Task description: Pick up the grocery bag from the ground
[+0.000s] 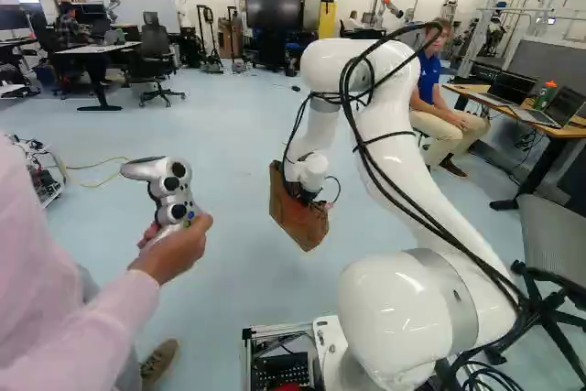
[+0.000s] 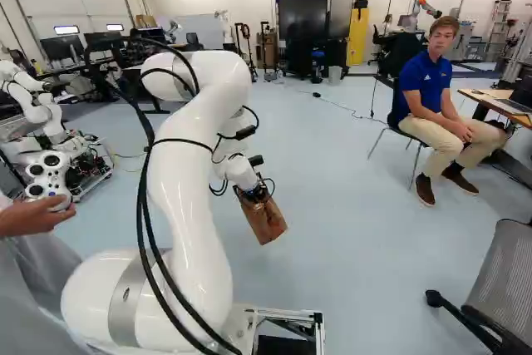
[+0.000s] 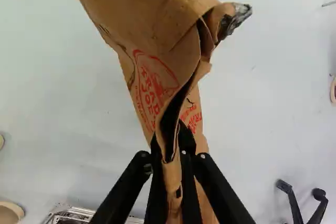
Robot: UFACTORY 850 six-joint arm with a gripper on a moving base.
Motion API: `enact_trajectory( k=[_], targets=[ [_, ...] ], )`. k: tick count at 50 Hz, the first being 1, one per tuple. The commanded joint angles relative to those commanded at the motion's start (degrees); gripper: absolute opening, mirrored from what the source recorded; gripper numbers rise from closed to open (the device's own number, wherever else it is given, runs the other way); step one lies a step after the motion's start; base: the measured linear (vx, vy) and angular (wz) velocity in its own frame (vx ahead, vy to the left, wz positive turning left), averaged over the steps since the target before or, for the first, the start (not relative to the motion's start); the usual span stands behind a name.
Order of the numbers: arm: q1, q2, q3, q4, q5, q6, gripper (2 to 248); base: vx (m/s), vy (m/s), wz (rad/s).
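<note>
Both base views have the brown paper bag [image 1: 298, 223] hanging above the floor [image 1: 233, 263] from the fingers [image 1: 303, 193]; only the wrist view reveals them pinching its creased edge, red print [image 3: 152, 87] ahead.

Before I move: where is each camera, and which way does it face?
Left base view: behind the arm, to its left, facing ahead, slightly down; arm right of middle.
Right base view: behind, to its right, facing likewise; arm left of middle.
Wrist view: on the wrist, along the gripper; both fingers clamp the bag.
All three share the bag; both base views, a hand with a controller.
</note>
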Motion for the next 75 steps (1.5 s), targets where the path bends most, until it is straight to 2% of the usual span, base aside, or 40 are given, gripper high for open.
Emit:
enact_trajectory(
  k=[33,75],
  targets=[
    [0.0,13.1,7.6,0.0,0.0,0.0,24,0.0,0.0,0.0],
    [0.0,29.4,15.0,0.0,0.0,0.0,24,0.0,0.0,0.0]
  ],
)
